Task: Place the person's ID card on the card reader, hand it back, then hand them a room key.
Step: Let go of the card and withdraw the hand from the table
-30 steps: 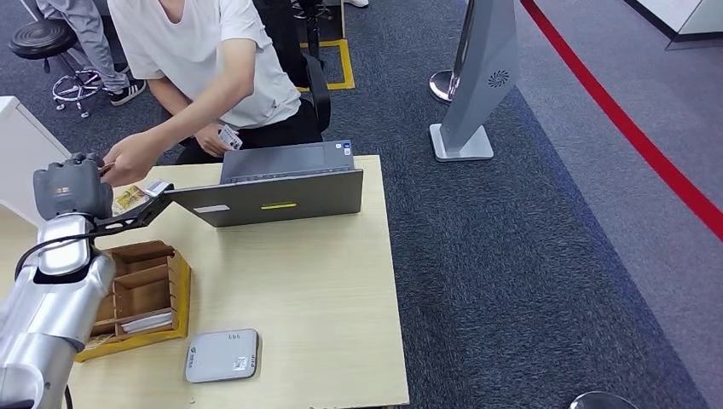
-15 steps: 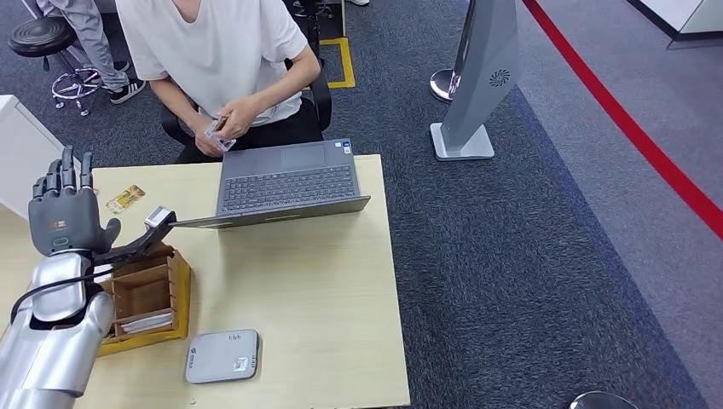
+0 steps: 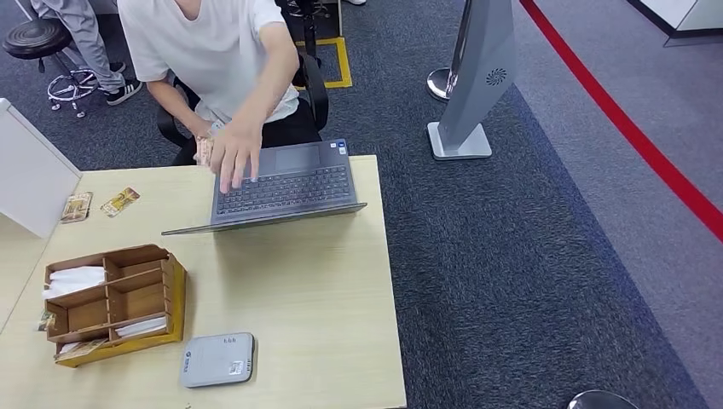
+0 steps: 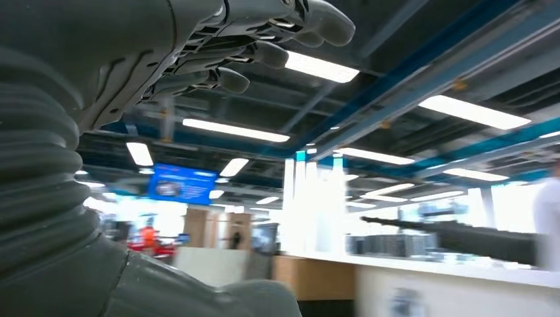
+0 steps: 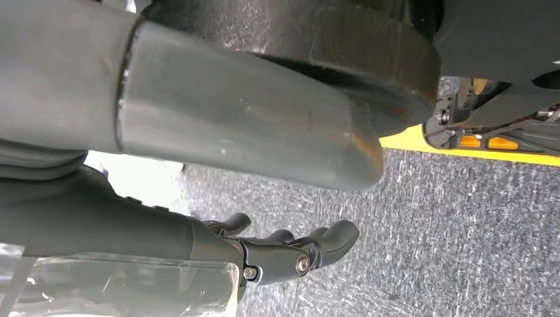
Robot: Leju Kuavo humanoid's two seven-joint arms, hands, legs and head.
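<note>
Left hand (image 4: pixel 218 46) up in the air, fingers spread, holding nothing. Right hand (image 5: pixel 277 254) hanging low over the carpet, fingers loose, nothing in it. Card reader (image 3: pixel 219 360) flat on the counter (image 3: pixel 315 290) by the wooden box (image 3: pixel 111 302). Card (image 3: pixel 203 150) in the person's hand (image 3: pixel 234 153), near the laptop (image 3: pixel 281 187).

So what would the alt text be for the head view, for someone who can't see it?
A seated person rests a hand on an open laptop on a wooden table, holding a card in the other. Nearer the camera sit a wooden organizer and a grey card reader.
</note>
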